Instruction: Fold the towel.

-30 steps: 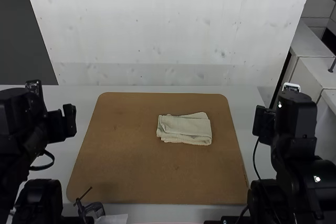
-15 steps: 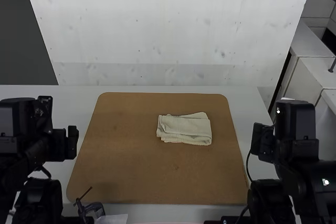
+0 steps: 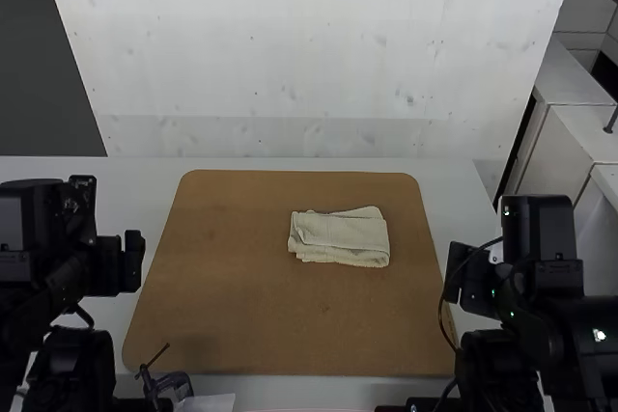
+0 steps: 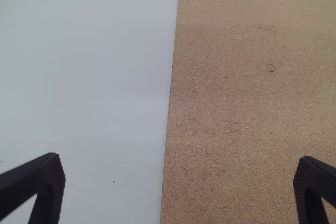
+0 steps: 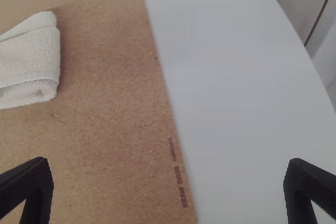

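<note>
High view: the towel (image 3: 340,236) lies folded on the brown board (image 3: 241,296), right of centre, toward the far side; my left claw (image 3: 124,260) hangs open near the left edge; my right claw (image 3: 470,277), also open, near the right edge.

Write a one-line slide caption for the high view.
Folded towel resting on a brown board, robot arms standing at either side.

You've got one towel (image 3: 339,237), one board (image 3: 241,296) and one tabletop (image 3: 145,180). You have two tools altogether, one left tool (image 3: 122,260) and one right tool (image 3: 468,279).
</note>
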You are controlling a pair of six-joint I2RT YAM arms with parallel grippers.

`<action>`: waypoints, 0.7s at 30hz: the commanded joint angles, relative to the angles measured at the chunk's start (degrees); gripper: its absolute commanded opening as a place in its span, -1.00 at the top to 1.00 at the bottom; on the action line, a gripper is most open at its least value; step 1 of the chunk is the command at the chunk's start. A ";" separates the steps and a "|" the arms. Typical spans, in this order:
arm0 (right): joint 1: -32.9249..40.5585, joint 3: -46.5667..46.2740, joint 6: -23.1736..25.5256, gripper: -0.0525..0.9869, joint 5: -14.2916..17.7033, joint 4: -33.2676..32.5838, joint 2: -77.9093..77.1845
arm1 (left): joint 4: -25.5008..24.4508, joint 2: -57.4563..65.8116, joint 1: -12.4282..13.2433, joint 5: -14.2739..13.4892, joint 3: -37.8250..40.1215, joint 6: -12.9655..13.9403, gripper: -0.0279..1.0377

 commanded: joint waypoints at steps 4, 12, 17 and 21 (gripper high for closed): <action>-0.27 -0.31 -0.04 -0.95 -4.25 5.00 -0.62 | 0.31 -0.55 0.47 0.54 2.61 0.63 -0.89; -0.45 -0.92 -0.04 -0.95 -4.16 6.84 -0.36 | 0.31 -0.55 0.47 0.54 2.61 0.63 -0.89; -0.36 -0.92 -0.04 -0.95 -4.16 6.76 -0.36 | 0.31 -0.47 0.47 0.54 2.61 0.63 -0.89; -0.36 -0.84 -0.04 -0.95 -4.16 6.76 -0.36 | 0.31 -0.47 0.47 0.54 2.61 0.63 -0.89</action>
